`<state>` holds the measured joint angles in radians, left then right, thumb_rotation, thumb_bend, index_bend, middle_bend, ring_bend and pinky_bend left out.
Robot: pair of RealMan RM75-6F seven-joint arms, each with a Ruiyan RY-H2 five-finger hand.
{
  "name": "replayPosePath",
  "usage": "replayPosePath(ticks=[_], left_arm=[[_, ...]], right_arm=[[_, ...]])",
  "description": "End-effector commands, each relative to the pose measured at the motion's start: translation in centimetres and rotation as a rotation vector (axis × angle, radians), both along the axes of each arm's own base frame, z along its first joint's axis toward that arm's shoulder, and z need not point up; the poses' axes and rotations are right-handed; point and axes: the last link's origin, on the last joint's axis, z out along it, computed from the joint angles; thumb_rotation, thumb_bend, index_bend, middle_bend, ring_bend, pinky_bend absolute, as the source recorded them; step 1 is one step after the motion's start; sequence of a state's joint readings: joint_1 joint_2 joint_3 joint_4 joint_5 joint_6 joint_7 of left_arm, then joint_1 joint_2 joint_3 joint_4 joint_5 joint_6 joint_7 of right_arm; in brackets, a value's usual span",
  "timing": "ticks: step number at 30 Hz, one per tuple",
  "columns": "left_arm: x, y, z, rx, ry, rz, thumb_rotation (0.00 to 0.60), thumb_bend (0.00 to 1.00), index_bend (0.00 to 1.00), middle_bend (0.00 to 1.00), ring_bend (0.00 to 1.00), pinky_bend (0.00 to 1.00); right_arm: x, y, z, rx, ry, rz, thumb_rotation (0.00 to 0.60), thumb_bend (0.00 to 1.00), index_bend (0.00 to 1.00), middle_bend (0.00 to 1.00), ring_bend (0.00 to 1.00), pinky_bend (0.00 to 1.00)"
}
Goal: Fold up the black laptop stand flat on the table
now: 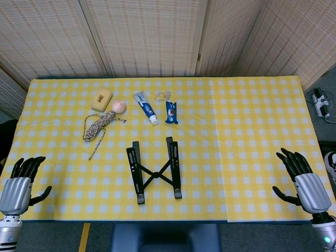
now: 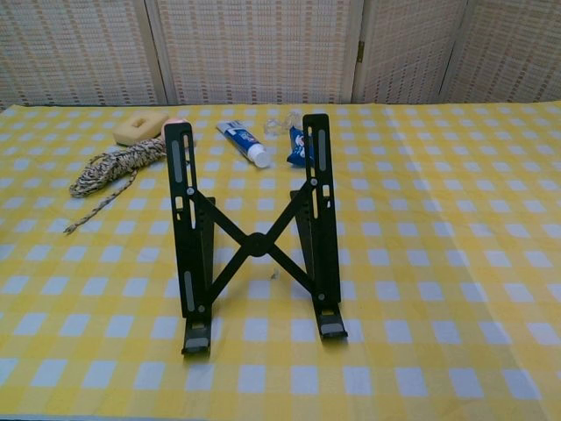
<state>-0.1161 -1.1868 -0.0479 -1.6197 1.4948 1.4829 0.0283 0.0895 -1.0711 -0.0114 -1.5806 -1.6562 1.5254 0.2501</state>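
The black laptop stand (image 1: 154, 173) stands unfolded near the table's (image 1: 252, 131) front edge, between my hands and well apart from both. My left hand (image 1: 18, 184) and right hand (image 1: 304, 181) hold nothing, fingers spread.

matt black stand (image 2: 254, 241); checked cloth (image 1: 252, 131); woven screens (image 1: 147, 37).
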Motion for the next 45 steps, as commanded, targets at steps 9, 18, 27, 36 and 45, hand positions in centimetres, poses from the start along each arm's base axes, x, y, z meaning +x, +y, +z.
replayPosePath(ticks=[9, 18, 27, 36, 45], left_arm=[[4.5, 7.1, -1.8, -0.344, -0.48, -0.103, 0.6, 0.32, 0.12, 0.15, 0.11, 0.08], [6.8, 12.3, -5.1, -0.559, -0.755, 0.004, 0.6, 0.26, 0.01, 0.1, 0.07, 0.07], [9.0, 15.2, -8.6, -0.652, -0.89, 0.072, 0.6, 0.25, 0.04, 0.1, 0.09, 0.1], [12.1, 15.2, -10.5, -0.795, -1.161, 0.093, 0.6, 0.25, 0.21, 0.28, 0.27, 0.22], [12.5, 14.4, -10.4, -0.988, -1.334, 0.073, 0.6, 0.25, 0.26, 0.38, 0.37, 0.26]], right_arm=[[0.4, 0.1, 0.5, -0.004, 0.0, 0.033, 0.6, 0.3, 0.0, 0.04, 0.05, 0.0], [0.5, 0.1, 0.4, 0.004, -0.003, 0.037, 0.6, 0.3, 0.0, 0.04, 0.05, 0.0], [0.7, -0.1, 0.2, 0.008, -0.003, 0.035, 0.6, 0.29, 0.0, 0.04, 0.05, 0.0], [1.0, -1.2, -1.6, 0.075, -0.025, 0.044, 0.6, 0.29, 0.0, 0.04, 0.05, 0.0], [2.5, -3.4, -4.4, 0.212, -0.099, 0.086, 0.6, 0.29, 0.0, 0.04, 0.05, 0.0]])
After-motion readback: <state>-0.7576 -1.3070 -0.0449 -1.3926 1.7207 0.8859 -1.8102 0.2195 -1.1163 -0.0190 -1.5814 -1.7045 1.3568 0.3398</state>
